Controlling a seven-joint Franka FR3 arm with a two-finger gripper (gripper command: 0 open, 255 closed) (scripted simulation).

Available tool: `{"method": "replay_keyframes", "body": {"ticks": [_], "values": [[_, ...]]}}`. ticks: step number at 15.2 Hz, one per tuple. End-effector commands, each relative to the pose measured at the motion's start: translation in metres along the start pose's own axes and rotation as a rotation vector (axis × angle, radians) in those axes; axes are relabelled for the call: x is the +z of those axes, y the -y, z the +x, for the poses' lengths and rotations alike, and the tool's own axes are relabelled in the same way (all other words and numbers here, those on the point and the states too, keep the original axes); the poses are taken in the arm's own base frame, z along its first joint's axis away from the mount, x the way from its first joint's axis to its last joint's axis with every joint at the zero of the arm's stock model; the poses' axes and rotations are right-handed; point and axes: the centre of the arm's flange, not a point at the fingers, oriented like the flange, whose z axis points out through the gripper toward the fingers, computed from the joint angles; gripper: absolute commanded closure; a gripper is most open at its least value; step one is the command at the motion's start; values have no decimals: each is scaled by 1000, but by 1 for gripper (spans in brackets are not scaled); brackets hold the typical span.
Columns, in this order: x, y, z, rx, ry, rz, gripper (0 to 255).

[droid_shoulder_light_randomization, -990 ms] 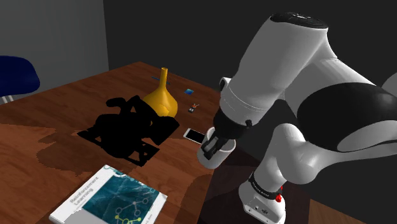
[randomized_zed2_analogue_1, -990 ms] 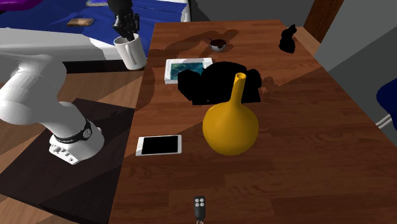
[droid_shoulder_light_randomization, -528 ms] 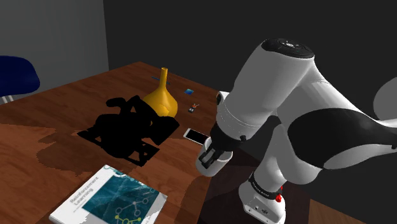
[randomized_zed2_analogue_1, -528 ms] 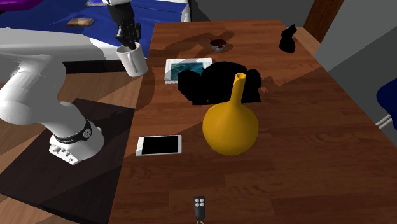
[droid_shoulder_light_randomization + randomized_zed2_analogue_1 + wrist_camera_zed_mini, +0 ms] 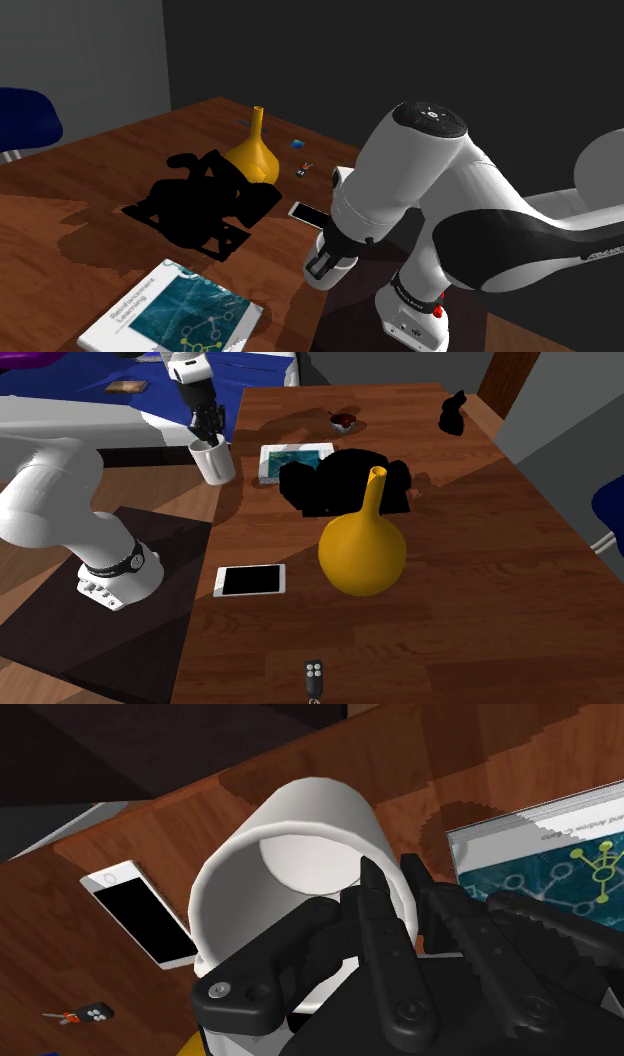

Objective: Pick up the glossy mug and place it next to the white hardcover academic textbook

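In the shoulder view the book point(image 5: 170, 310) is lying flat on the brown wooden table point(image 5: 90, 190): a white rectangular cover with a teal picture. Further right the vase point(image 5: 252, 158) is standing, yellow and smooth, with a round belly and a thin neck. Then the phone point(image 5: 308, 213), flat, with a black screen in a white frame, is lying by the table's edge. Just beside it the gripper point(image 5: 321, 262) is holding the mug point(image 5: 335, 273), its fingers pinching the wall at the rim. The mug, a smooth white cylinder, is hanging a little tilted at the table's edge. I am judging this as the carrying step. To do it well, the arm should be bringing the mug over bare wood beside the book, not over its cover. It should be setting the mug upright before the fingers let go.
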Motion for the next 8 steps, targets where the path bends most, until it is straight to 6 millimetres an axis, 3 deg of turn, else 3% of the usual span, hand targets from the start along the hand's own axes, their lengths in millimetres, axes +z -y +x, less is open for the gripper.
{"method": "replay_keyframes", "body": {"ticks": [1, 8], "values": [[11, 1, -1, 0, -1, 0, 255], [48, 4, -7, 0, -1, 0, 255]]}}
